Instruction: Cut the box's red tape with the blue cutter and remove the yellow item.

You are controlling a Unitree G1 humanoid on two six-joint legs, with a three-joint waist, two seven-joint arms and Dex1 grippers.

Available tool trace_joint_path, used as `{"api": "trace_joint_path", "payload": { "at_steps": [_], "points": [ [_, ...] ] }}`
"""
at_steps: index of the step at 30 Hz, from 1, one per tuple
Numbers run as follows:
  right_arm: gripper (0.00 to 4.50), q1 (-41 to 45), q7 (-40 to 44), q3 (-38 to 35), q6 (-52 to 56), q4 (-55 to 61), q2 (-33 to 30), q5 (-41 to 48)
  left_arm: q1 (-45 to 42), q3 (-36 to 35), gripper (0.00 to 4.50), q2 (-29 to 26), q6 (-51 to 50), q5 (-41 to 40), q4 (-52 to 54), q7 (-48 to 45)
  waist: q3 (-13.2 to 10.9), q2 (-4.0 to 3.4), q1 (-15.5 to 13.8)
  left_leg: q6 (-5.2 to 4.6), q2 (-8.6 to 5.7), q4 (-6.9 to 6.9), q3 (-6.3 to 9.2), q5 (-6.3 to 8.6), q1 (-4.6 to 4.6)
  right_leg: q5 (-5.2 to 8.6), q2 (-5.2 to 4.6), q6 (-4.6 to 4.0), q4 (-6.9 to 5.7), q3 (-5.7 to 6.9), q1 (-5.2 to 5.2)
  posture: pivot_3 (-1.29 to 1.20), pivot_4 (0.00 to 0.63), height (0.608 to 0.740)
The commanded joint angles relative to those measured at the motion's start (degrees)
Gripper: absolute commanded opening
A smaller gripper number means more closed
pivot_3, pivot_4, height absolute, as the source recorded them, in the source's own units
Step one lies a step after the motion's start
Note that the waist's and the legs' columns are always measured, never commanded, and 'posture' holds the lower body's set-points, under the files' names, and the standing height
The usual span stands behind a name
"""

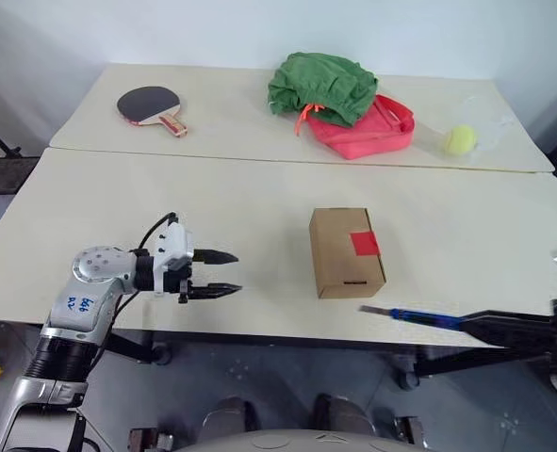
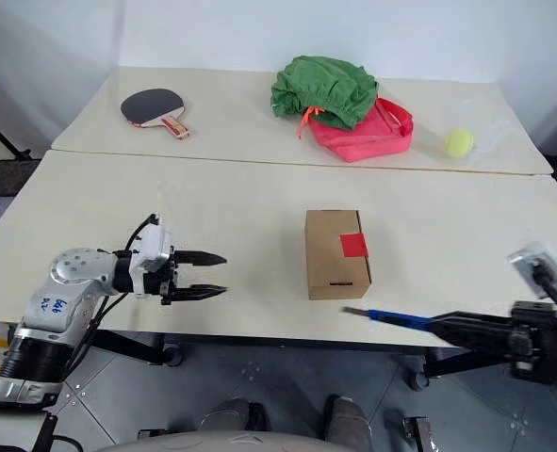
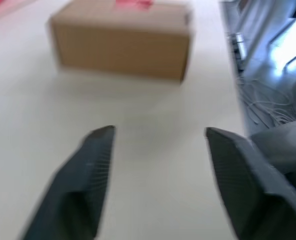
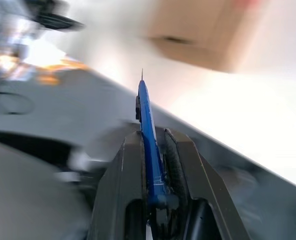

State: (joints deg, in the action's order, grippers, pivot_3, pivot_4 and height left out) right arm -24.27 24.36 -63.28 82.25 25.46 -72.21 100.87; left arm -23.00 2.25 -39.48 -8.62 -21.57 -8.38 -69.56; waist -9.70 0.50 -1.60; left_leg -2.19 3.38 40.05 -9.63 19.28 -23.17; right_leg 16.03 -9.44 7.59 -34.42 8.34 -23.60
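Altogether two pale benches stand end to end, a near bench and a far bench, and every item on them comes singly. On the near bench sits one box, a small brown carton lying flat with its flaps closed, and one red tape patch sticks to its top at the edge toward the robot's right. On the far bench lie one paddle with a dark face, one green cloth heaped partly over one pink-red bag, and one tennis ball near the right end beside some clear plastic. The left hand hovers over the near bench, well to the left of the box, pointing toward it; its two black fingers are spread with a clear gap between them, holding and touching nothing. The right hand is clamped tight on the one blue cutter, gripping its rear end so the slim body juts out near the front edge of the near bench, tip aimed left, just short of the box's near end and not touching it.
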Motion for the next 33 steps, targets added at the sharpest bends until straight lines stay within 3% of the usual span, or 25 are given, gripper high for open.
{"api": "trace_joint_path", "payload": {
  "at_steps": [1, 4, 7, 15, 23, 33],
  "points": [
    [0.25, -1.1, 3.2, -5.0, -1.2, 2.0, 3.7, -10.4, -3.7, 0.2, 1.71, 2.0, 3.5, 1.9, -3.5, 0.3, 0.0, 0.03, -0.1, 0.01, -0.01, -0.02, 0.01, 0.01, -0.01, -0.01, 0.01, 0.01, -0.03, 0.02, 0.01, 0.0, 0.15, 0.74],
    [0.25, -1.0, 5.5, -5.4, -2.5, 4.6, 4.7, -15.0, -7.3, 1.0, 0.79, 5.1, 2.9, 1.7, -4.6, -0.1, 0.0, 0.03, -0.2, 0.01, -0.11, -0.01, 0.01, 0.01, -0.07, -0.03, -0.01, 0.06, -0.03, 0.03, -0.01, 0.0, 0.15, 0.74],
    [0.25, 6.1, -3.9, -0.9, -8.3, 3.5, 2.1, -9.0, -14.7, 5.2, 0.0, 11.3, 4.1, 3.1, -7.3, -1.9, 0.0, 0.03, 0.2, 0.01, -0.34, 0.01, -0.01, 0.01, -0.05, -0.07, -0.02, 0.13, -0.03, -0.01, 0.02, 0.0, 0.15, 0.74],
    [0.25, 11.9, -32.3, 12.3, -20.5, 3.3, -9.8, 10.8, -30.9, 11.2, 0.0, 23.8, 10.4, 9.8, -21.4, -1.1, 0.0, 0.06, 0.2, 0.01, -0.43, -0.04, -0.06, -0.03, -0.04, -0.09, -0.05, 0.15, -0.03, -0.04, -0.01, 0.0, 0.15, 0.74],
    [0.25, 22.1, -44.7, 28.7, -34.2, 6.9, -14.7, 12.1, -35.2, 14.2, 0.0, 28.2, 17.7, 17.2, -32.8, 0.9, -0.1, 0.14, 0.2, -0.01, -0.43, 0.0, -0.07, -0.02, -0.09, -0.1, -0.05, 0.16, 0.03, -0.03, -0.04, 0.0, 0.15, 0.74],
    [0.25, 33.0, -51.2, 43.2, -37.6, 8.4, -14.1, 12.1, -34.2, 14.3, 0.0, 30.5, 14.6, 20.5, -32.3, 6.4, -0.1, 0.17, 0.1, -0.07, -0.45, 0.04, -0.01, 0.01, -0.16, -0.13, -0.11, 0.22, 0.1, 0.0, -0.02, 0.0, 0.15, 0.74]
  ]
}}
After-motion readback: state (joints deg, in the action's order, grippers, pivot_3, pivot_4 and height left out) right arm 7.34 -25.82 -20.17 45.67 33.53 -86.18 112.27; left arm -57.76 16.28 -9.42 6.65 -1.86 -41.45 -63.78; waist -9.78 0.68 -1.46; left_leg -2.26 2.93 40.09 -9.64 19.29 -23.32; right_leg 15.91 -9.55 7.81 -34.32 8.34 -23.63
